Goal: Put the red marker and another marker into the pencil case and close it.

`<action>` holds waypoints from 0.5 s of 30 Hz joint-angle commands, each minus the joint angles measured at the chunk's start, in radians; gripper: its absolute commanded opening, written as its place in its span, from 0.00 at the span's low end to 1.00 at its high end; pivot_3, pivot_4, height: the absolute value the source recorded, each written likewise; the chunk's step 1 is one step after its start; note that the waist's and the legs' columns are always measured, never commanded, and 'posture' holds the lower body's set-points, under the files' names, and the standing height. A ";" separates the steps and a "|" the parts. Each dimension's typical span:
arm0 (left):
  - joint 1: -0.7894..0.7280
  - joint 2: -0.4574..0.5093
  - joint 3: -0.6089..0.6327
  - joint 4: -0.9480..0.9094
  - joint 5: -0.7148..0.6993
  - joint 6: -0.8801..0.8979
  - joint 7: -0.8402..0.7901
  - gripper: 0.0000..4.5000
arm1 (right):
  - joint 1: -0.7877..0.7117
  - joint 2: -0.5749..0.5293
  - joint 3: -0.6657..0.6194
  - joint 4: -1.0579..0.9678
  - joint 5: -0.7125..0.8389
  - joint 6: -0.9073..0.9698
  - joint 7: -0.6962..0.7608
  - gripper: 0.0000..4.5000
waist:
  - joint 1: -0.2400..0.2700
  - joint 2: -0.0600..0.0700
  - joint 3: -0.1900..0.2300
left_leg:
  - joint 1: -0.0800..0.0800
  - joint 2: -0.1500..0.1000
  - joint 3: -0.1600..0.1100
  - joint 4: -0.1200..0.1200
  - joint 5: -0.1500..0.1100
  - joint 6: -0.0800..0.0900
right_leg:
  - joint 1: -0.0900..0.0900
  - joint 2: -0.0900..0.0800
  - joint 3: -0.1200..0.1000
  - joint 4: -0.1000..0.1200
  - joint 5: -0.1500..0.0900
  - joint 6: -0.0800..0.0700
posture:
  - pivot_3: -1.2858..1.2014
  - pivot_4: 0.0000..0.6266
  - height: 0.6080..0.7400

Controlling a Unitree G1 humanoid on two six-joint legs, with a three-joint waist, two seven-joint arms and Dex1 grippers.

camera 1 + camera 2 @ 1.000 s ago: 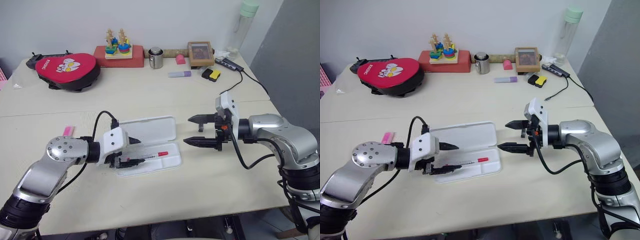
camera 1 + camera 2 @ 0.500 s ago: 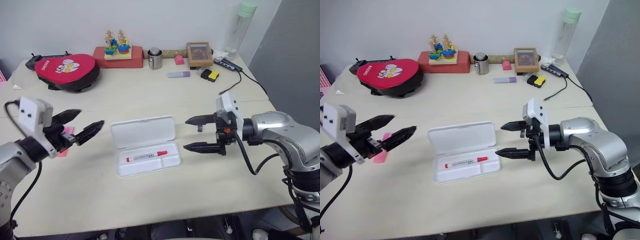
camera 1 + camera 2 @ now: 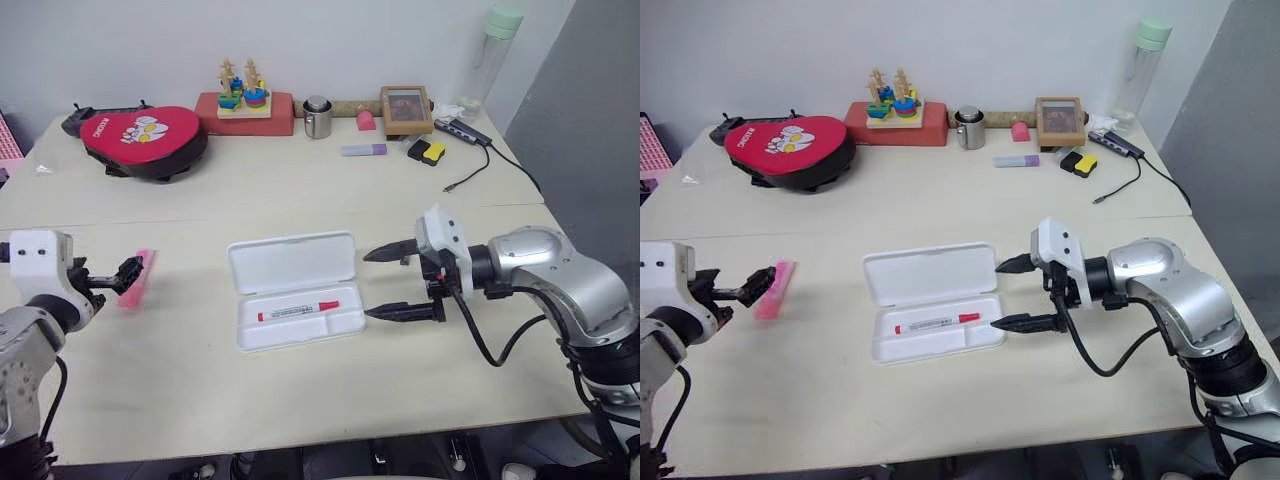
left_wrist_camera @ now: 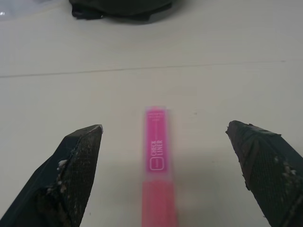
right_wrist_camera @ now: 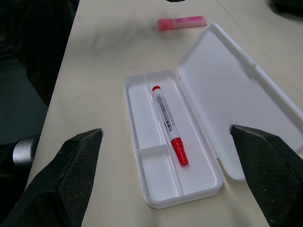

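Observation:
The white pencil case (image 3: pixel 292 264) lies open mid-table, lid flat behind the divided tray. In the tray rests the red marker (image 3: pixel 297 311), its red cap toward my right gripper; it also shows in the right wrist view (image 5: pixel 168 125). The pink highlighter (image 3: pixel 136 277) lies on the table to the left of the case. My left gripper (image 3: pixel 120 276) is open at the highlighter's near end, its fingers (image 4: pixel 75 165) on either side of the highlighter (image 4: pixel 156 151), gripping nothing. My right gripper (image 3: pixel 367 285) hangs open and empty just right of the case.
Along the back edge stand a red padded pouch (image 3: pixel 140 137), a stacking toy on a red box (image 3: pixel 245 100), a metal cup (image 3: pixel 318 117), a picture frame (image 3: pixel 405 108) and a bottle (image 3: pixel 492 50). A pale purple marker (image 3: pixel 362 150) and a cable (image 3: pixel 480 165) lie at back right.
My left gripper has left the case, with the red marker lying in the tray, and swung left to the pink highlighter, opening wider. My right gripper has hardly moved.

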 commanded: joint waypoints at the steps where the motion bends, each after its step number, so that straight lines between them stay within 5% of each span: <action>1: -0.044 -0.001 -0.033 0.071 0.027 -0.052 -0.016 1.00 | 0.005 0.000 -0.007 0.001 -0.016 -0.041 0.015 1.00 | 0.002 0.000 0.000 | 0.000 0.000 0.000 0.000 0.000 0.000 | 0.000 0.000 0.000 0.000 0.000 0.000 | 0.52 0.24 1.00; 12: -0.094 -0.032 -0.094 0.233 0.057 -0.067 -0.014 1.00 | 0.035 -0.004 -0.017 -0.003 -0.026 -0.057 0.010 1.00 | 0.004 -0.001 0.000 | -0.001 0.000 0.000 0.000 0.000 0.000 | 0.000 0.000 0.000 0.000 0.000 0.000 | 0.52 0.24 1.00; 15: -0.098 -0.036 -0.104 0.243 0.066 -0.049 -0.004 0.88 | 0.034 -0.005 -0.016 -0.004 -0.029 -0.056 0.009 1.00 | 0.004 -0.001 0.000 | 0.000 0.000 0.000 0.000 0.000 0.000 | 0.000 0.000 0.000 0.000 0.000 0.000 | 0.52 0.24 1.00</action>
